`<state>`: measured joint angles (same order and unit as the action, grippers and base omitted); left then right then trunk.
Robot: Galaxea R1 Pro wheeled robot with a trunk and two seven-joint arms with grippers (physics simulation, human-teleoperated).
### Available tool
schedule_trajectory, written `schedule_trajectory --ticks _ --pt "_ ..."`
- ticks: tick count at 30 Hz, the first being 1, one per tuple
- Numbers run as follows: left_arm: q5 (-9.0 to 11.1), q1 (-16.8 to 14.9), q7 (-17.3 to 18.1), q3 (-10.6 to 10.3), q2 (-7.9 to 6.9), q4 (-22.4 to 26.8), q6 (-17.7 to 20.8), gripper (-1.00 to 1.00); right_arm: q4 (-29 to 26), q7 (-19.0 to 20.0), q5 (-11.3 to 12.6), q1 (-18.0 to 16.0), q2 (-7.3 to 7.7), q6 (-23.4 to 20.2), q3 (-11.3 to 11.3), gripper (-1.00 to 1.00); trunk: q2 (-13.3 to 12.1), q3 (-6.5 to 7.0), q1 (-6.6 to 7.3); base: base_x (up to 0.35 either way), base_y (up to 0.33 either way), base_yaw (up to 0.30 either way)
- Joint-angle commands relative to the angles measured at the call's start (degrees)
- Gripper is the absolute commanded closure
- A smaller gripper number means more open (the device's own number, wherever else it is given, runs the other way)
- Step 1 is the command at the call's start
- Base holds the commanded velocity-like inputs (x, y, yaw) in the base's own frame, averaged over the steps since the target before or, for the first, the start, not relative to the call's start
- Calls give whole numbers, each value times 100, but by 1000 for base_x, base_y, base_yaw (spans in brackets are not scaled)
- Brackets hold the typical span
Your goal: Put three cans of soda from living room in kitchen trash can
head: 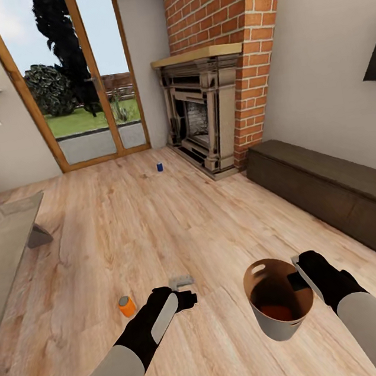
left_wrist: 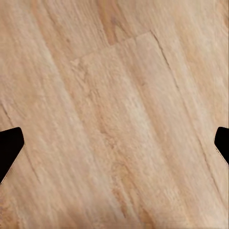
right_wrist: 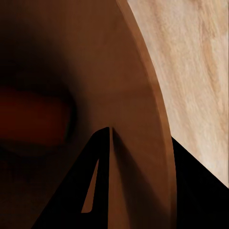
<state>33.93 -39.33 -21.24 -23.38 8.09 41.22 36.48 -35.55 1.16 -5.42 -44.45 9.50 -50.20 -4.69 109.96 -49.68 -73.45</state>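
Risk first: trash can (head: 281, 307) hangs from the right gripper (head: 301, 275), whose jaws pinch its rim wall; a weak rim hold could, in my judgement, let it tilt and spill the orange can (head: 278, 311) lying inside. Left gripper (head: 183, 290) is empty with jaws spread wide over bare floor (head: 156, 216). Second orange can (head: 127, 306) stands near it, upright. Blue can (head: 160, 167) stands well apart, near the fireplace (head: 201, 114). Bin is pale grey outside, tan-rimmed, dark within.

Light wood floor (head: 158, 228), orange can (head: 127, 306) and blue can (head: 160, 167) standing on it
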Motion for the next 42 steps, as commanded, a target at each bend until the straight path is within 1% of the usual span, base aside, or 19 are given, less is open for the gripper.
schedule_trajectory --ticks 1,13,18,21,24,33,42 --pt "3 0 1 0 0 0 0 -100 -1 26 50 -2 -1 1 3 100 0 1 0 338 -78 257" --pt "8 1 5 0 -2 -1 -3 -100 -3 25 48 -2 -1 1 3 100 0 1 0 344 -16 257" --pt "9 -1 3 0 0 -1 -2 -100 -4 -160 54 -2 -1 1 3 100 0 1 0 346 -1 257" --pt "9 -2 3 0 0 -1 -5 -100 -4 -259 51 -2 -59 1 4 100 0 7 0 346 0 244" --pt "7 -2 5 0 0 -3 -3 -100 -12 -284 50 -2 -86 5 9 100 0 24 0 346 0 190" --pt "5 -3 3 0 0 -2 -6 -100 -86 -308 59 -2 -105 8 12 100 0 89 0 345 -8 124" --pt "0 1 6 0 0 -1 -1 -100 -92 -301 67 -2 -114 1 12 100 0 103 0 346 -52 22"
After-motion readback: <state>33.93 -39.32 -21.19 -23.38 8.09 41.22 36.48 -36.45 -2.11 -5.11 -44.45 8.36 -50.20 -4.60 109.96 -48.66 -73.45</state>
